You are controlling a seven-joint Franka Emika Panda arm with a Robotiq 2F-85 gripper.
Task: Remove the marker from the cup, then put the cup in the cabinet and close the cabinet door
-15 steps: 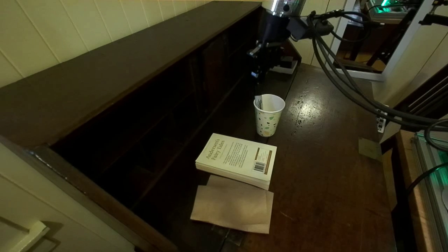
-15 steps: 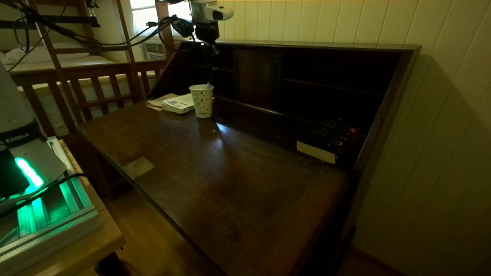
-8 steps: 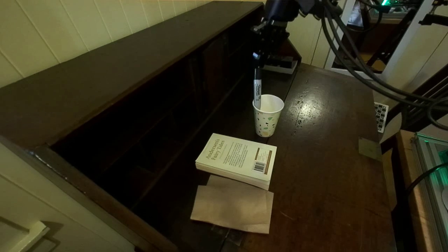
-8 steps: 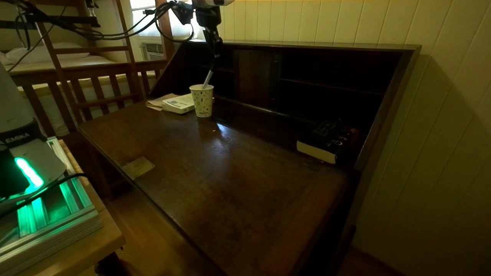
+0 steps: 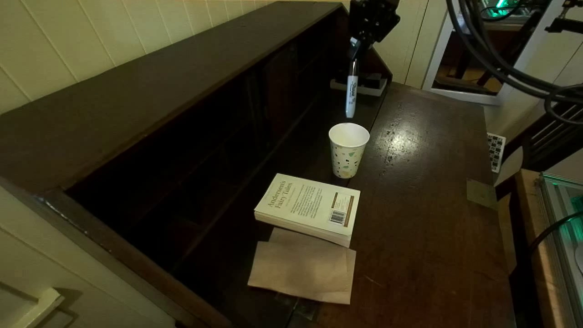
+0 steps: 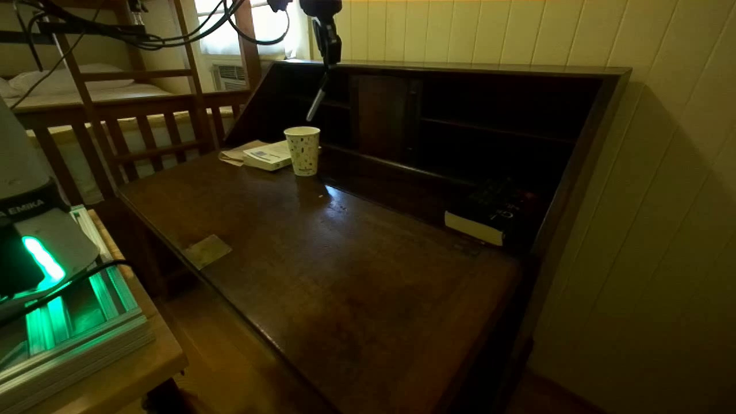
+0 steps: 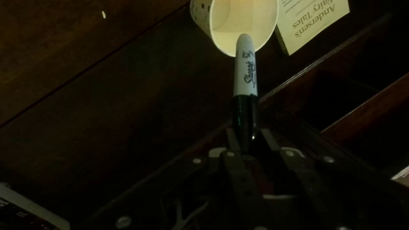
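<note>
Yellowish panelling [image 5: 114,32] backs the long, dark-brown cabinet [image 5: 173,73] in an exterior view. On the tabletop [image 5: 423,218] the cup [image 5: 347,157] stands upright, with the white book [image 5: 305,207] and some brown paper [image 5: 300,273] near it. The pincer [image 5: 355,49] is clamped around the marker [image 5: 351,93], which hangs tilted just above the rim; both exterior views show a gap between them.

In an exterior view, the cabinet's compartments face outward, dark inside. A reddish-brown panel [image 6: 386,112] covers a middle section; whether it is the cabinet door cannot be told. A dark book [image 6: 480,218] lies near one end.

In the wrist view, the marker's dark end sits between the fingers [image 7: 233,139], its pale end pointing towards the cup, where nothing shows inside. Removal therefore looks done, bar setting the marker down. Judging from the task, taking the cup, placing it in the cabinet and closing up all remain.
</note>
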